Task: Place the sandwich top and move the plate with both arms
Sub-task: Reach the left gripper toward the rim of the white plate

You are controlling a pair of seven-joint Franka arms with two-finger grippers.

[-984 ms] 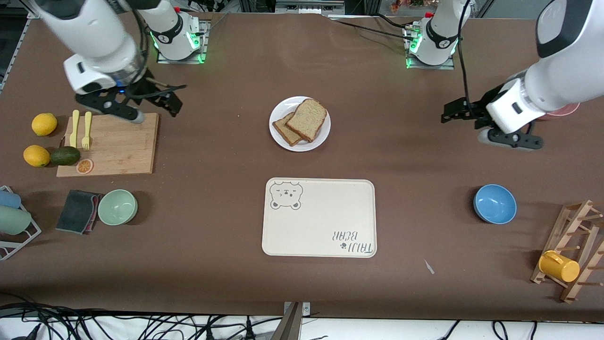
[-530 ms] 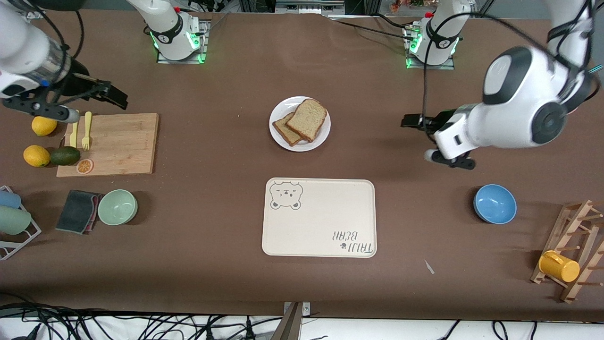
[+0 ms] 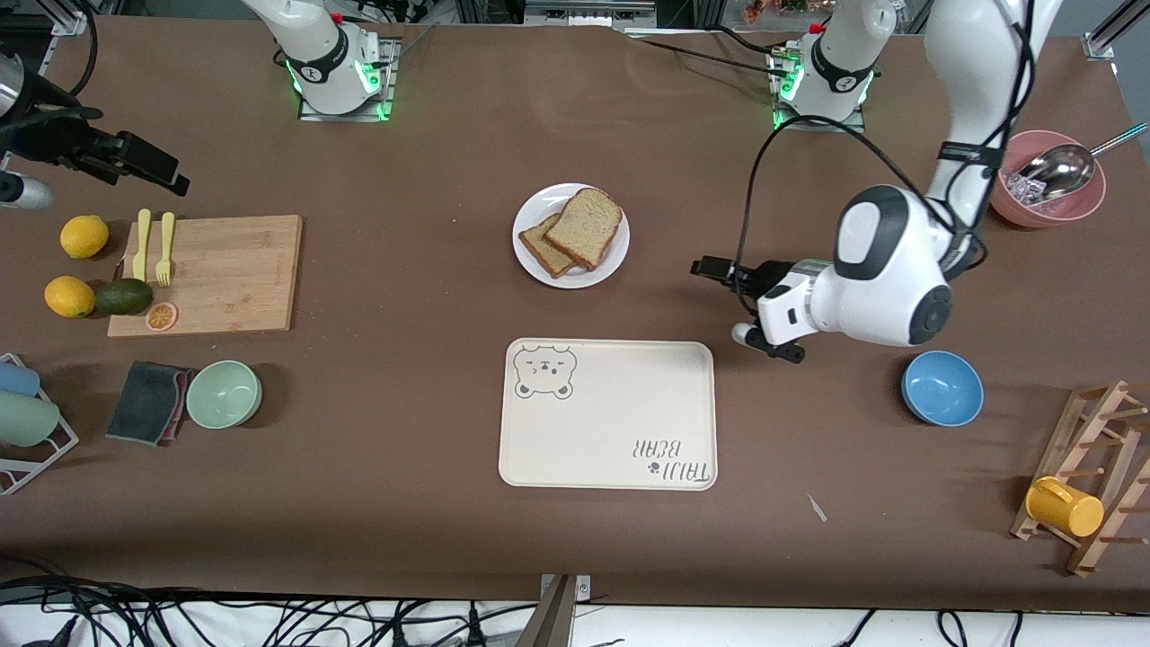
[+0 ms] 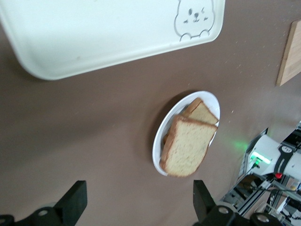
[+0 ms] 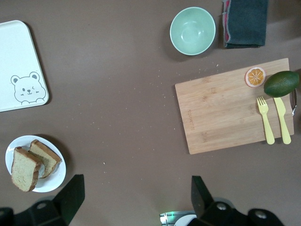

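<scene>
Since a second ago both arms have swung: the left claw (image 3: pixel 719 270) has come in from the left arm's end of the counter (image 3: pixel 431 270) toward the plate (image 3: pixel 530 247), while the right claw (image 3: pixel 148 166) has drawn away from over the cutting board (image 3: pixel 234 274) toward the counter's edge at the right arm's end.

Now the left claw hangs over bare counter beside the plate, toward the left arm's end, its fingers (image 4: pixel 75 200) spread wide and grasping nothing. The right claw is up in the air well apart from the plate, its fingers (image 5: pixel 70 195) also released and empty.

On the plate the sandwich top (image 3: pixel 584 226) lies tilted, overlapping a darker toast slice (image 3: pixel 544 247) beneath it; neither claw touches them. The plate stands at the counter's middle.

Nearer to the front camera than the plate lies a beige tray (image 3: pixel 611 431) with a bear drawing. A blue bowl (image 3: pixel 942 388) sits toward the left arm's end from the plate, and a green bowl (image 3: pixel 224 394) toward the right arm's end.
</scene>
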